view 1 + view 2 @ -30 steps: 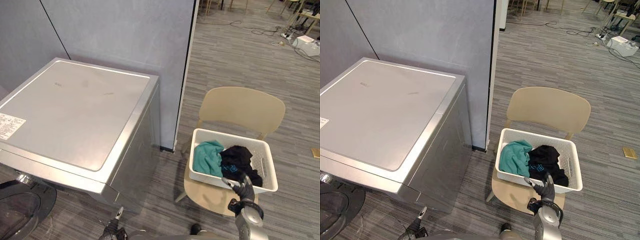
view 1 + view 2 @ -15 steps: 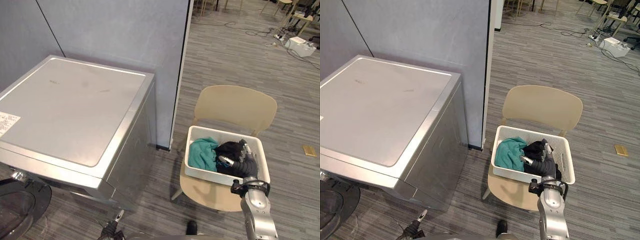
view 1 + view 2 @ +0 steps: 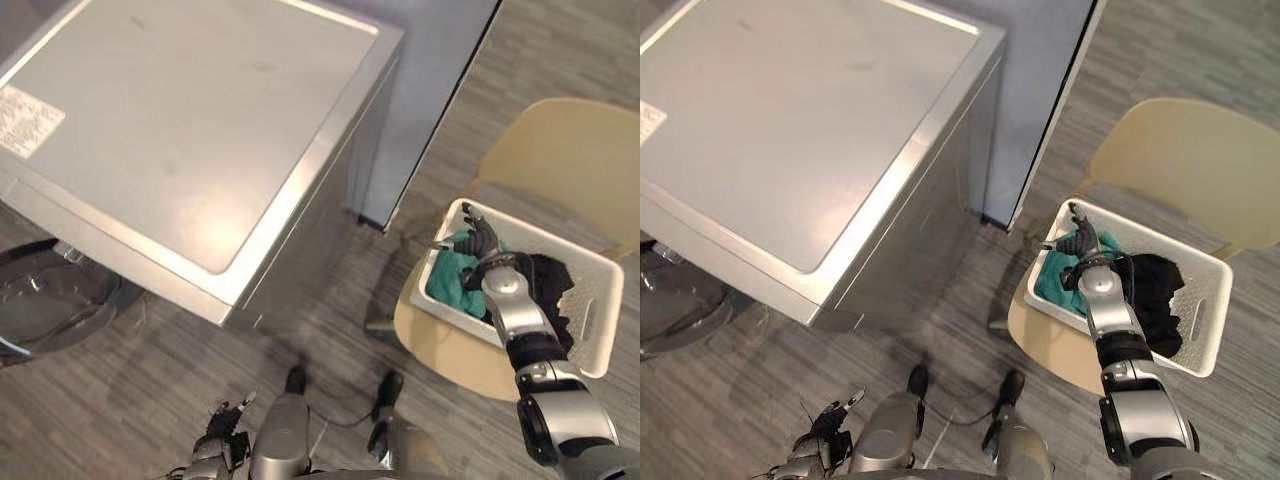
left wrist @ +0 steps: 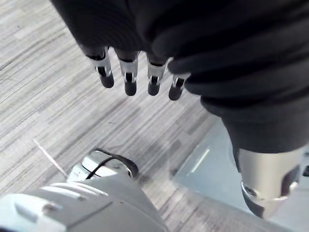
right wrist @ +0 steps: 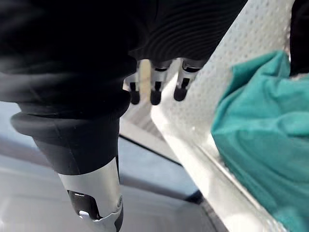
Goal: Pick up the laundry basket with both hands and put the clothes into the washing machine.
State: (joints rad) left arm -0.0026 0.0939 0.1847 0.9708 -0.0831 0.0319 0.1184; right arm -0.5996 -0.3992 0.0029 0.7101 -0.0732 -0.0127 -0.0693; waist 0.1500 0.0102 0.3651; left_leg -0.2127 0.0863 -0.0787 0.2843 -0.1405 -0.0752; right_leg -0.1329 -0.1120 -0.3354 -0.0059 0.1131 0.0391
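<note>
Beside the washing machine [image 3: 190, 120], on the seat of a beige chair [image 3: 570, 150], stands the laundry basket [image 3: 603, 310]. The eye views give the whole layout: the machine's grey top, its round door [image 3: 40, 300] swung open low at the front, and the chair with the basket well apart from that door.

The right wrist view adds what the eye views are too far off to show. The basket wall is dotted with small holes, its rim is thick and smooth, and a teal cloth [image 5: 260, 130] is bunched against the inside of that wall. The left wrist view looks down on the grey plank floor [image 4: 58, 96].

The basket is white and rectangular, with a slot handle cut in its end wall. It holds the teal cloth at the end nearer the machine and a black cloth [image 3: 550, 285] at the other end.

The right robot hand [image 3: 478, 240] hovers at the basket's corner nearest the machine, above the teal cloth. Its fingers [image 5: 155, 89] are loosely straight and spread beside the rim, and they hold nothing. Whether they touch the rim cannot be told. The left robot hand [image 3: 218, 445] hangs beside the robot's leg, well above the floor, far from the basket. Its fingers [image 4: 128, 77] are straight and empty.
</note>
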